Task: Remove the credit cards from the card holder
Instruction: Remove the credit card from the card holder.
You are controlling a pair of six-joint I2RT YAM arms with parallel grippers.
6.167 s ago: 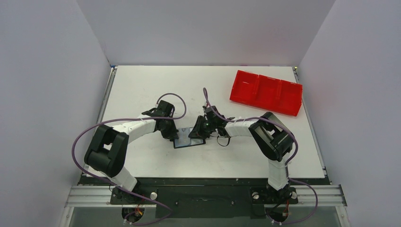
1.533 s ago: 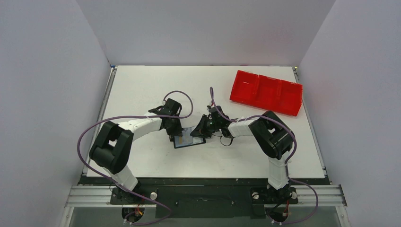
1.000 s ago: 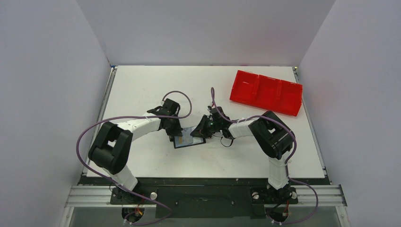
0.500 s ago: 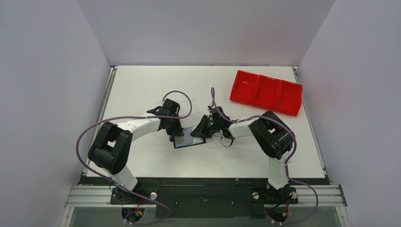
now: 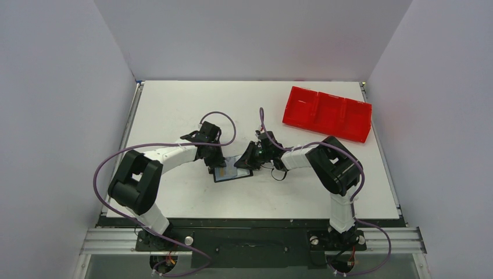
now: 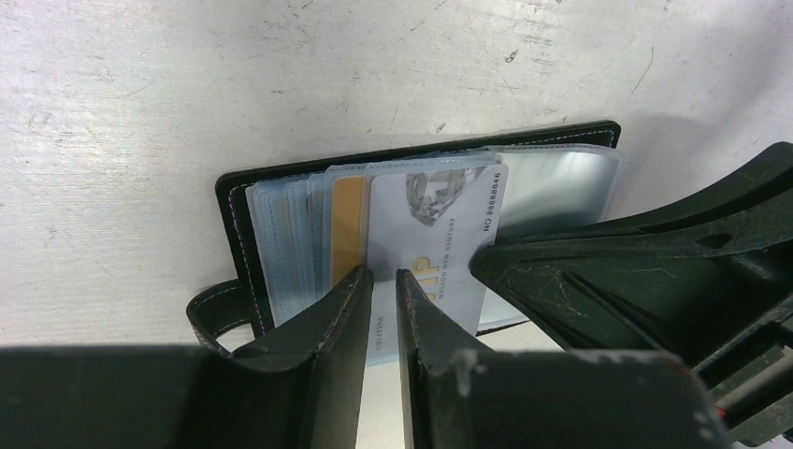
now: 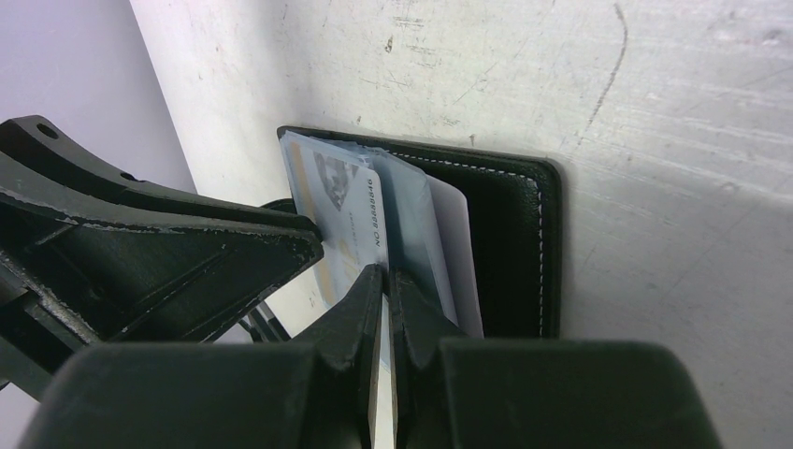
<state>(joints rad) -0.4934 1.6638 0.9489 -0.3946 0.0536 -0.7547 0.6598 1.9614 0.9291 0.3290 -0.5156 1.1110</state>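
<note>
The card holder (image 5: 232, 175) lies open on the white table between both arms, black leather (image 6: 233, 216) with clear sleeves (image 7: 510, 245). A silver-white credit card (image 6: 439, 223) printed with a number sticks partly out of the sleeves toward my right arm, also seen in the right wrist view (image 7: 351, 208). A gold card (image 6: 347, 224) shows behind it in its sleeve. My left gripper (image 6: 383, 274) hovers over the white card's near edge, jaws a narrow gap apart with nothing pinched. My right gripper (image 7: 385, 271) is shut, its tips against the clear sleeves beside the card.
A red three-compartment tray (image 5: 327, 113) stands at the back right of the table. The holder's strap loop (image 6: 213, 313) curls out at its near-left corner. The two grippers (image 5: 214, 168) (image 5: 244, 164) sit almost nose to nose over the holder.
My left gripper's jaws have stayed almost shut during the last second. The right gripper stays shut and in place. The holder has not moved.
</note>
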